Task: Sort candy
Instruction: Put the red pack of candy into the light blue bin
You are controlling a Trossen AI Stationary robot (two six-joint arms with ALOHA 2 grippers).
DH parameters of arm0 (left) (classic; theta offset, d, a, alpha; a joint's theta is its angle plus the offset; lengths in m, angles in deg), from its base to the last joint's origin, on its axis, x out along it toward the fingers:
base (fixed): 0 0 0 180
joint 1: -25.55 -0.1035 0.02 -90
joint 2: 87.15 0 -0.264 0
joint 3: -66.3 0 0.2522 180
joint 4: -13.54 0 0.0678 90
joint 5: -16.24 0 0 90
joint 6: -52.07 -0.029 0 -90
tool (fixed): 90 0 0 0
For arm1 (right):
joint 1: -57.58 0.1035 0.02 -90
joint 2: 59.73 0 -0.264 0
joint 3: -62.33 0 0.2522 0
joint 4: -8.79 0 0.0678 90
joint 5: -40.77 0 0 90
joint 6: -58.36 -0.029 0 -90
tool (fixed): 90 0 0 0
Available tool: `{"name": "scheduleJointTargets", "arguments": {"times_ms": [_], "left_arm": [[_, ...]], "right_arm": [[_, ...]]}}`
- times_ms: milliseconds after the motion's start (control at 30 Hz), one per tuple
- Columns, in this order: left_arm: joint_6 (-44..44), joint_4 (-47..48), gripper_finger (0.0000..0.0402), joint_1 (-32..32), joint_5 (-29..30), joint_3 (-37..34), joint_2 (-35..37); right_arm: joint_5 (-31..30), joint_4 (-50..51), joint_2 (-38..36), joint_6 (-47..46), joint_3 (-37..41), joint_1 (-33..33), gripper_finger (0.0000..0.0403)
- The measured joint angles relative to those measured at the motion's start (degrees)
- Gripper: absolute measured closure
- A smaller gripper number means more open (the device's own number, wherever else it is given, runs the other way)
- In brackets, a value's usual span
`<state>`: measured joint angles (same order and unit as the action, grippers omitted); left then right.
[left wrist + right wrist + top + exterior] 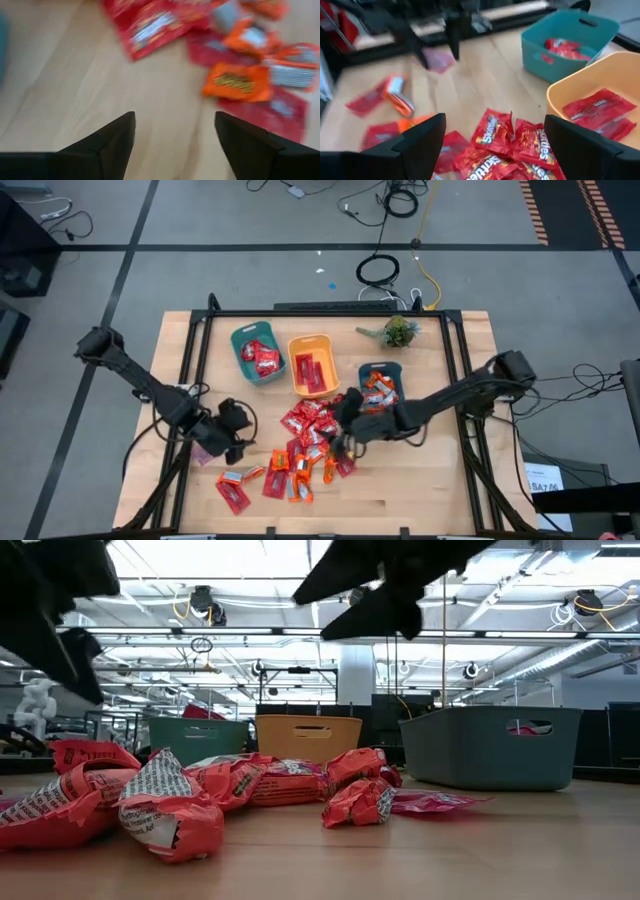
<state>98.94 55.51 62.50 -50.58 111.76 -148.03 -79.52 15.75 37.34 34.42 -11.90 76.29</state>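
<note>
1. High view: overhead, straight down, far; whole table (420, 480) w/ both arms.
2. Low view: tabletop height, level across, v. close to candy (160, 805); bins & room behind.
3. Left wrist: close, angled down at wood & candy.
4. Right wrist: looks across the pile toward the teal bin (570, 42) & orange bin (590, 95); shared w/ high view.

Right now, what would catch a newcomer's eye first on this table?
A heap of shiny red and orange wrapped candies sprawls mid-table. Behind it stand a teal plastic bin, an orange plastic bin and another teal bin. The open right gripper hovers over the heap.
</note>
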Motion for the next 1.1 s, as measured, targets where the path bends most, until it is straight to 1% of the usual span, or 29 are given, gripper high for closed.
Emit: {"name": "scheduleJointTargets", "arguments": {"times_ms": [133, 267, 367, 400, 467, 533, 600, 733, 933, 1100], "left_arm": [[-5.42, -7.08, 0.0120, 1.82, 1.98, 0.00, -2.07], [-5.23, -8.22, 0.0120, 3.18, 2.33, 0.00, -5.10], [-3.69, -8.46, 0.0120, 4.13, 2.79, 0.00, -7.94], [-2.73, -8.81, 0.0120, 4.34, 3.57, 0.00, -8.88], [-2.37, -9.42, 0.0120, 4.78, 5.29, 0.00, -10.60], [-2.55, -10.56, 0.0120, 5.01, 7.09, 0.00, -11.78], [-2.60, -10.86, 0.0120, 5.21, 7.63, 0.00, -12.62], [-2.75, -13.13, 0.0120, 5.88, 7.80, 0.00, -13.74], [-8.37, -17.38, 0.0120, 7.47, 7.89, 0.00, -14.39], [-8.81, -18.37, 0.0120, 7.56, 8.10, -0.55, -14.36]], "right_arm": [[0.25, 12.52, 7.14, 2.22, -10.24, -1.60, 0.0071], [0.37, 21.74, 13.83, 2.61, -19.70, -2.95, 0.0071], [0.88, 25.36, 17.97, 3.57, -24.98, -4.14, 0.0071], [1.49, 26.56, 19.21, 3.75, -26.32, -4.57, 0.0071], [5.75, 28.01, 21.17, 3.69, -28.48, -5.84, 0.0071], [11.49, 27.95, 22.90, 3.07, -30.14, -7.01, 0.0071], [13.55, 27.97, 24.77, 1.68, -31.77, -8.04, 0.0071], [13.66, 27.95, 27.20, -0.36, -33.22, -9.40, 0.0071], [13.74, 28.36, 29.43, -0.88, -33.24, -9.94, 0.0071], [13.75, 27.62, 29.96, -0.82, -33.22, -9.87, 0.0071]]}}
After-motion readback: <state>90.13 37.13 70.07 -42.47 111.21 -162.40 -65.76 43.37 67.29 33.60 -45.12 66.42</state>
